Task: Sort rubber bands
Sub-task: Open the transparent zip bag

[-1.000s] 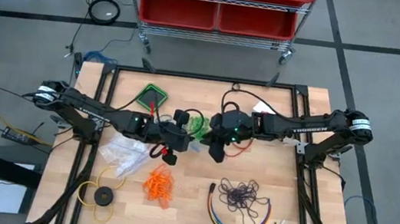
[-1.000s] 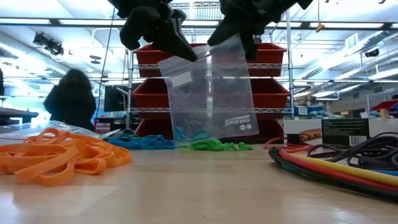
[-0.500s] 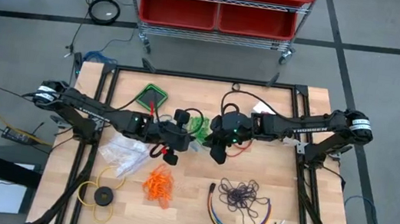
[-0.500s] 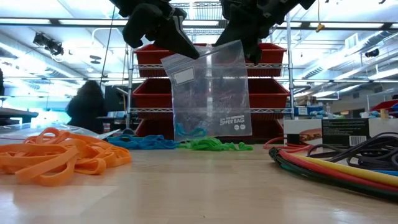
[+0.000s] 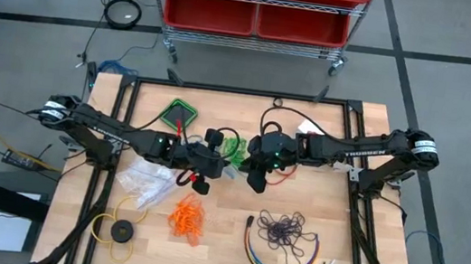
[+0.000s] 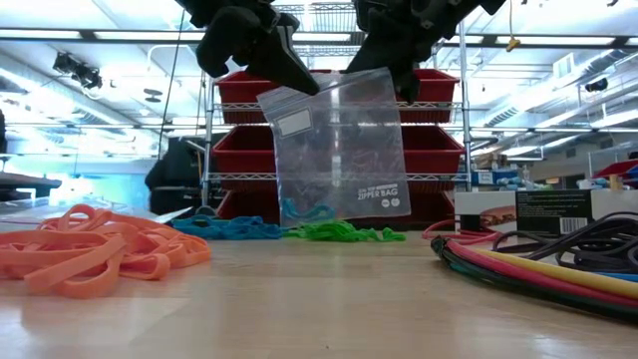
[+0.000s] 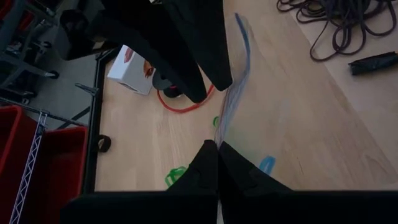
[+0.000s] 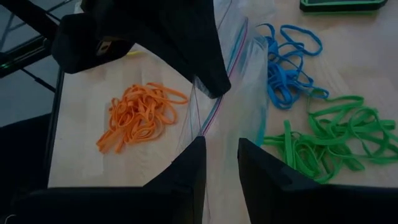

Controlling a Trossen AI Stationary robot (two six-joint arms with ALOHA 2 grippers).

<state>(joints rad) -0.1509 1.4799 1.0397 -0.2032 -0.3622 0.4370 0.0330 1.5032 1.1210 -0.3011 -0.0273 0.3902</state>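
Orange bands: nearest you in the low view, one loose heap of flat, thin orange rubber bands (image 6: 90, 261) on the pale wood table (image 6: 329, 309); too tangled to count.
Cables: to your right at the same depth, a bundle of smooth curved cables (image 6: 538, 264) in red, yellow and black, beside the heap of dark purple bands (image 5: 285, 230) that you see from above.
Bag: a clear, glossy zipper bag (image 6: 339, 150) with a white label patch hangs in the air above the table's middle, its mouth up; a few blue loops lie in its bottom corner.
Left gripper: your left gripper (image 7: 211, 152) pinches one top edge of the bag, fingers pressed together on the film.
Right gripper: your right gripper (image 8: 221, 155) is at the bag's other top edge; a narrow gap shows between its fingers with the plastic running through it, and you cannot tell whether it has a hold.
Blue bands: one bunch of thin blue bands (image 8: 289, 62) on the wood behind the bag.
Green bands: one bunch of green bands (image 8: 326, 134) just beside the blue.
Far: a metal shelf with red bins (image 6: 244, 150) stands beyond the table.
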